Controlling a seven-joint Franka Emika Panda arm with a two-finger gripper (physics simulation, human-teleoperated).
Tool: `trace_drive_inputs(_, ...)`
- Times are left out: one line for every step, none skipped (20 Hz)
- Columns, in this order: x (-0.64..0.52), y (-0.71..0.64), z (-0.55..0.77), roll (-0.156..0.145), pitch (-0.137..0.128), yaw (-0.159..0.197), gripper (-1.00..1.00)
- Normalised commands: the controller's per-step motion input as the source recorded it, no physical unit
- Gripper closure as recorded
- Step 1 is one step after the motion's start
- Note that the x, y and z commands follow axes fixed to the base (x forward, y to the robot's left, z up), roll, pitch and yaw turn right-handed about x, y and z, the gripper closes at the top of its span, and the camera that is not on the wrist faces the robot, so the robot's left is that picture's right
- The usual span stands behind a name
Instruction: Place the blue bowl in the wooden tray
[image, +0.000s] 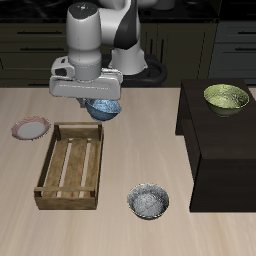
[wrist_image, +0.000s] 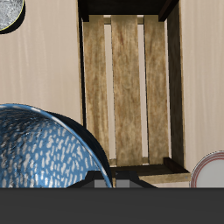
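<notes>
The blue bowl (image: 105, 109) has a bright blue, white-speckled inside and hangs tilted under my gripper (image: 98, 103), which is shut on its rim. It is held above the table just behind the back wall of the wooden tray (image: 68, 197), a low light-brown crate with a slatted bottom and nothing in it. In the wrist view the blue bowl (wrist_image: 44, 149) fills the near field and the wooden tray (wrist_image: 127, 87) lies beyond it. My fingertips show at the bottom of that view, at the bowl's rim.
A grey speckled bowl (image: 149, 201) (wrist_image: 8, 12) sits near the table's front edge beside the tray. A pink plate (image: 30, 128) (wrist_image: 210, 171) lies by the tray's far corner. An olive-green bowl (image: 226, 98) rests on a black box (image: 215, 150).
</notes>
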Motion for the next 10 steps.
trace_drive_inputs(0.17,-0.4,-0.06,-0.054,0.028,-0.03,1.0)
trace_drive_inputs(0.24,-0.68,-0.01,-0.046,0.03,-0.012,1.0)
trace_drive_inputs(0.09,-0.34,0.04,-0.039,0.012,-0.039,1.0)
trace_drive_inputs(0.11,-0.31,0.01,-0.011,0.02,-0.038,1.0)
trace_drive_inputs(0.1,-0.34,0.01,-0.051,-0.006,-0.007,1.0)
trace_drive_inputs(0.07,-0.26,0.0,-0.051,-0.007,-0.006,1.0)
trace_drive_inputs(0.09,-0.24,-0.02,-0.021,0.026,-0.02,1.0)
trace_drive_inputs(0.11,-0.29,-0.01,-0.052,-0.001,0.011,1.0)
trace_drive_inputs(0.12,-0.37,0.01,-0.045,0.013,-0.025,1.0)
trace_drive_inputs(0.06,-0.16,-0.01,-0.026,0.0,0.003,1.0)
